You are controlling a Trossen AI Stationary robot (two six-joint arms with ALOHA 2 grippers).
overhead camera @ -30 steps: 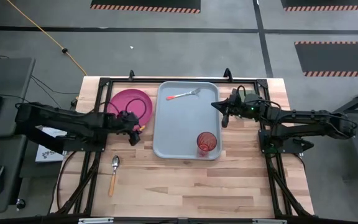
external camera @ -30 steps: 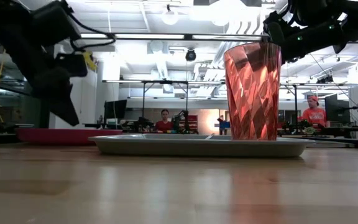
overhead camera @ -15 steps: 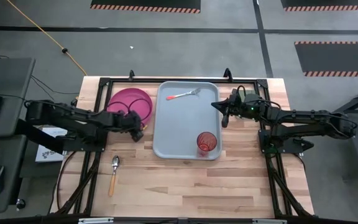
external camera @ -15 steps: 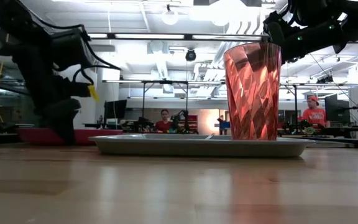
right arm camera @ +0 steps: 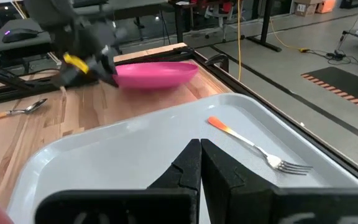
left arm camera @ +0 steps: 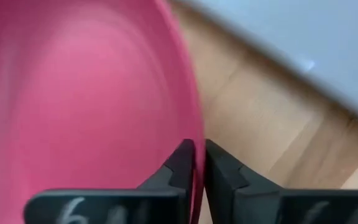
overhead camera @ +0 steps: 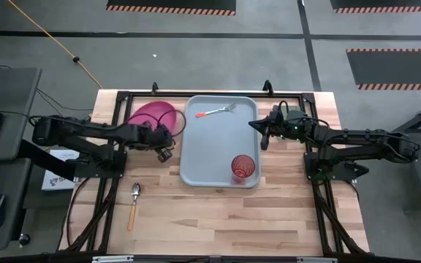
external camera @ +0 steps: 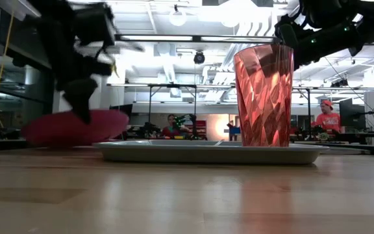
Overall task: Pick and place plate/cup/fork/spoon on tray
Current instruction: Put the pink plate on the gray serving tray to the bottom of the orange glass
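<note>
The magenta-pink plate (overhead camera: 152, 117) is at the far left of the table, beside the grey-blue tray (overhead camera: 210, 146), with my left gripper (overhead camera: 166, 140) shut on its rim. In the low view the plate (external camera: 57, 129) looks tipped. The fork (overhead camera: 216, 112) lies on the tray's far end, and the red-orange cup (overhead camera: 243, 168) stands upright in the tray's near right corner. On the wood near the left front lies the spoon (overhead camera: 134, 201). My right gripper (overhead camera: 263, 136) hangs shut over the tray's right rim and touches nothing. My left gripper pinches the plate's rim (left arm camera: 197, 146) on the side toward the tray, between its two fingers (left arm camera: 182, 165), one on the upper face and one on the outer side. The fingers point down from above (external camera: 83, 107). The held side is raised; I cannot tell whether the far side rests on the table.
Bare wood lies between the tray's near rim and the table's front edge (overhead camera: 218, 234). A black frame rail (overhead camera: 196, 93) runs along the table's far edge. People sit in the room beyond (external camera: 172, 123).
My left gripper has moved toward the plate and down onto its rim, has shut on it, and has gone up. The plate has tipped, its side toward the tray rising off the wood.
</note>
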